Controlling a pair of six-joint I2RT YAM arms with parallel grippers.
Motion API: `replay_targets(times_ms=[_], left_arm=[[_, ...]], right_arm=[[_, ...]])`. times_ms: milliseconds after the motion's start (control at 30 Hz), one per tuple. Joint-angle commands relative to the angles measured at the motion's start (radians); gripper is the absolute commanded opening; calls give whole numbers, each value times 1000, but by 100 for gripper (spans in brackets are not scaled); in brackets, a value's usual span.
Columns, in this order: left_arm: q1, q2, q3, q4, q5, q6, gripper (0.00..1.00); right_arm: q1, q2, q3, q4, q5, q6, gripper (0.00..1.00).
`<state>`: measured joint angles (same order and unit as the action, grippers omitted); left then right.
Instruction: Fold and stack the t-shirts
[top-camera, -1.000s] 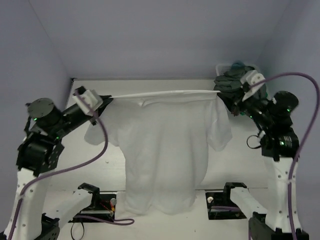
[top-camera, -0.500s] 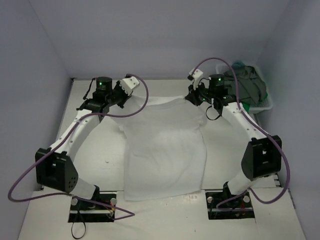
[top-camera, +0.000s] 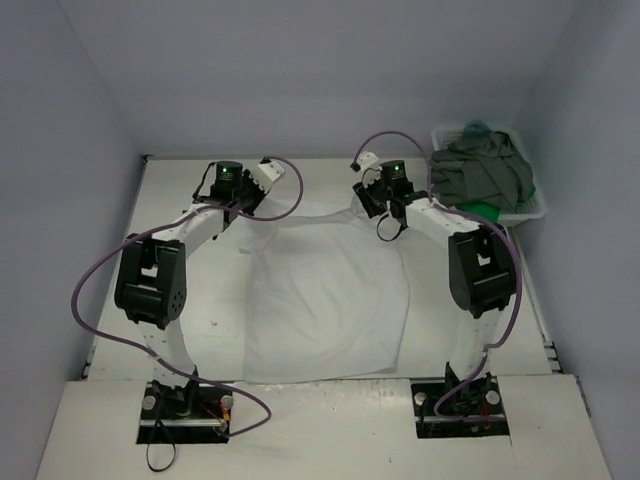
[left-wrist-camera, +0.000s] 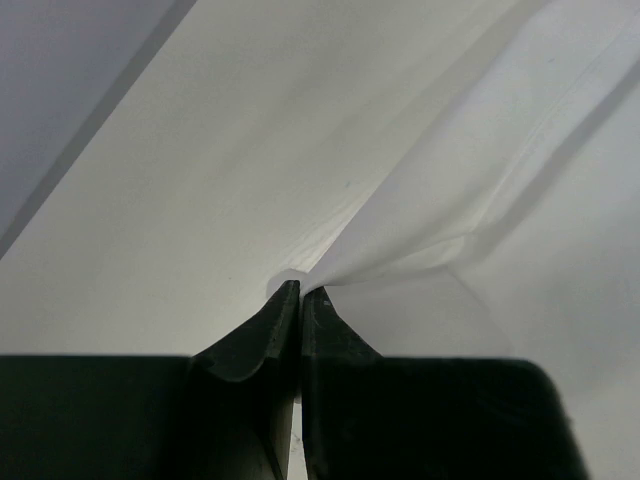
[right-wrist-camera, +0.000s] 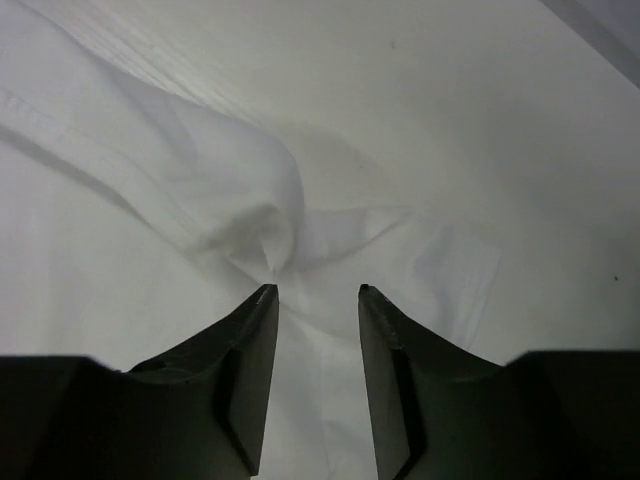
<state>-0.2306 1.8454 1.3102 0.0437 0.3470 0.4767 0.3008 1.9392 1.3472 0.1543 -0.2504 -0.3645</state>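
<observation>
A white t-shirt (top-camera: 325, 300) lies spread on the table, collar end toward the far wall. My left gripper (top-camera: 258, 196) is low at its far left shoulder and shut on a pinch of the white cloth (left-wrist-camera: 480, 200), which runs from the closed tips (left-wrist-camera: 300, 290). At the far right shoulder my right gripper (top-camera: 365, 200) stands open, with bunched cloth (right-wrist-camera: 200, 180) just ahead of its tips (right-wrist-camera: 318, 290) and nothing clamped. A dark grey t-shirt (top-camera: 485, 170), a green one (top-camera: 485, 208) and a teal one (top-camera: 478, 127) sit piled in a basket.
The white lattice basket (top-camera: 535, 212) stands at the far right corner against the wall. Purple cables loop off both arms above the shirt's edges. Walls close in the table at the back and both sides.
Both arms have swung down and toward the far wall, laying the hanging white shirt flat on the table. The right gripper has opened and let go of its shoulder; the left stays shut.
</observation>
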Motion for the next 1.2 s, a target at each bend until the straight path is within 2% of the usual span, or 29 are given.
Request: replay_targets(times_ms=[0, 67, 200, 267, 300, 433, 500, 600, 667, 833, 1000, 1167], left_arm=[[7, -22, 86, 101, -43, 37, 0], [8, -3, 93, 104, -60, 43, 0], [8, 26, 106, 97, -80, 45, 0], [7, 37, 110, 96, -83, 43, 0], [7, 41, 116, 93, -89, 42, 0], [7, 54, 135, 70, -100, 42, 0], [7, 57, 142, 58, -106, 45, 0], [7, 61, 146, 44, -118, 49, 0], [7, 69, 155, 24, -141, 59, 0], [10, 92, 155, 4, -207, 99, 0], [34, 87, 149, 5, -223, 85, 0], [50, 89, 170, -21, -238, 71, 0]], right_arm=[[49, -11, 59, 110, 261, 9, 39], [64, -28, 55, 111, 363, 25, 40], [99, -89, 37, 35, 404, 35, 40], [122, -140, 26, -25, 363, 33, 38], [127, -150, 36, -130, 264, 29, 36], [146, -163, 56, -388, 82, 6, 25], [161, -169, 35, -494, 24, -36, 25], [193, -189, -23, -561, 13, -120, 27], [216, -219, -94, -585, -35, -174, 29], [392, -261, -213, -588, -91, -267, 34], [567, -211, -192, -585, -159, -277, 27], [673, -169, -126, -568, -207, -255, 24]])
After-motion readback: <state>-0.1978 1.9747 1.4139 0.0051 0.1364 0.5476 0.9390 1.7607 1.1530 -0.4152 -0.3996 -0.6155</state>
